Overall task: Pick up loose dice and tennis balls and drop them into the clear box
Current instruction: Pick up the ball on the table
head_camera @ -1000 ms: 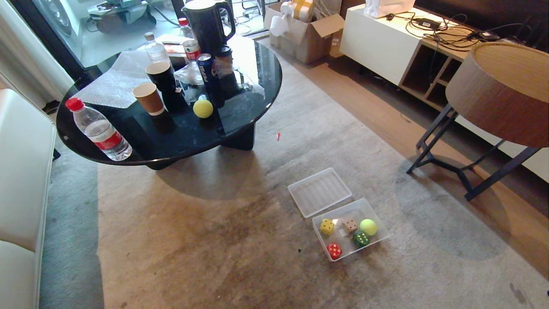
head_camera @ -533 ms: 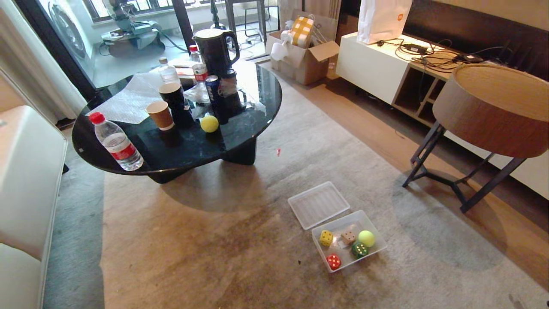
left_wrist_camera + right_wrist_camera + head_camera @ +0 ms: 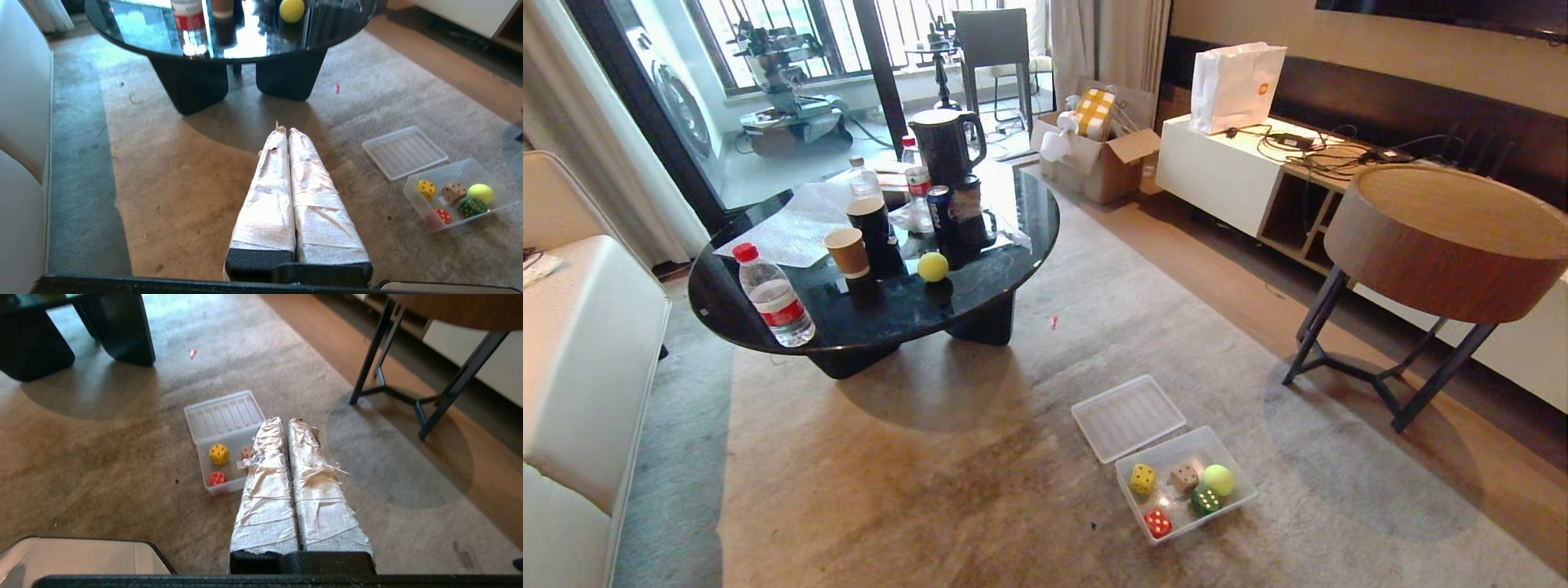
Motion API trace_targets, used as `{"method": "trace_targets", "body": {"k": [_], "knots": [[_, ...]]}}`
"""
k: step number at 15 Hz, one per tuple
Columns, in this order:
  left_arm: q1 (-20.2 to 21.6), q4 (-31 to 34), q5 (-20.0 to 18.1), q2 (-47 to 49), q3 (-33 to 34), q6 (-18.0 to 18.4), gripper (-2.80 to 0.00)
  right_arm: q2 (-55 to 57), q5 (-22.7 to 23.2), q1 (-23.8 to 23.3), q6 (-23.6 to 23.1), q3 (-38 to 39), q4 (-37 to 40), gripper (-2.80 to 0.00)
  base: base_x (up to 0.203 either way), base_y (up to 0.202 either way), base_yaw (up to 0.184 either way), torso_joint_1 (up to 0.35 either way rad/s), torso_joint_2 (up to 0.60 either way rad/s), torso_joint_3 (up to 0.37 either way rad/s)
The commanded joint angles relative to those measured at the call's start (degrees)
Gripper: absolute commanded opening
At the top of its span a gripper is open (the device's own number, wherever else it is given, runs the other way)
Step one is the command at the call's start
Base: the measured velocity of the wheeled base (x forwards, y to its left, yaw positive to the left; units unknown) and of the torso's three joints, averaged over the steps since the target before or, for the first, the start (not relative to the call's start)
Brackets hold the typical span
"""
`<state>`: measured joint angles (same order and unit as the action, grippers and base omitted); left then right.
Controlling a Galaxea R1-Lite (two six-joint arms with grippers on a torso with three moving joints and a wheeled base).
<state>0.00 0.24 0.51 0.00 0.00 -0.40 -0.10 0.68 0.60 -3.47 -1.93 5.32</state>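
Observation:
On the carpet sits the clear box [image 3: 1161, 447], holding a yellow die [image 3: 1143, 479], a tan die [image 3: 1185, 476] and one tennis ball [image 3: 1218, 479], plus a red die [image 3: 1158, 523] and a green die [image 3: 1206, 500]. A second tennis ball [image 3: 933, 266] lies on the black coffee table. Neither arm shows in the head view. My left gripper [image 3: 286, 130] is shut and empty above bare carpet, the box [image 3: 470, 165] off to its side. My right gripper [image 3: 284, 420] is shut and empty, its fingers covering part of the box [image 3: 222, 486]; the yellow die [image 3: 219, 454] shows beside them.
A flat ribbed lid [image 3: 1128, 417] lies on the carpet against the box. The round black coffee table [image 3: 980, 294] carries bottles, cups, cans and a kettle. A sofa [image 3: 580, 351] stands on the left. A round wooden side table [image 3: 1445, 237] and a white cabinet [image 3: 1225, 171] stand on the right.
The head camera has tilted up, so the whole scene sits lower in the picture and more of the far room shows. The box, dice and balls have not moved.

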Motion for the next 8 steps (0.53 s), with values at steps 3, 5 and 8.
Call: {"method": "trace_targets", "body": {"k": [3,5,8], "knots": [[0.00,0.02,0.02,0.00,0.00,-0.04,-2.80,0.10,0.02,0.02,-0.04,-0.01,0.04,-2.80,0.000,0.000,0.000,0.004,0.00,0.206],[0.00,0.02,0.02,0.00,0.00,-0.04,-2.80,0.10,0.02,0.02,-0.04,-0.01,0.04,-2.80,0.000,0.000,0.000,0.000,0.00,0.205],[0.00,0.02,0.02,-0.09,0.00,-0.13,-2.80,0.10,0.02,0.02,-0.04,-0.01,0.04,-2.80,0.000,0.000,0.000,0.002,0.00,0.204]]}}
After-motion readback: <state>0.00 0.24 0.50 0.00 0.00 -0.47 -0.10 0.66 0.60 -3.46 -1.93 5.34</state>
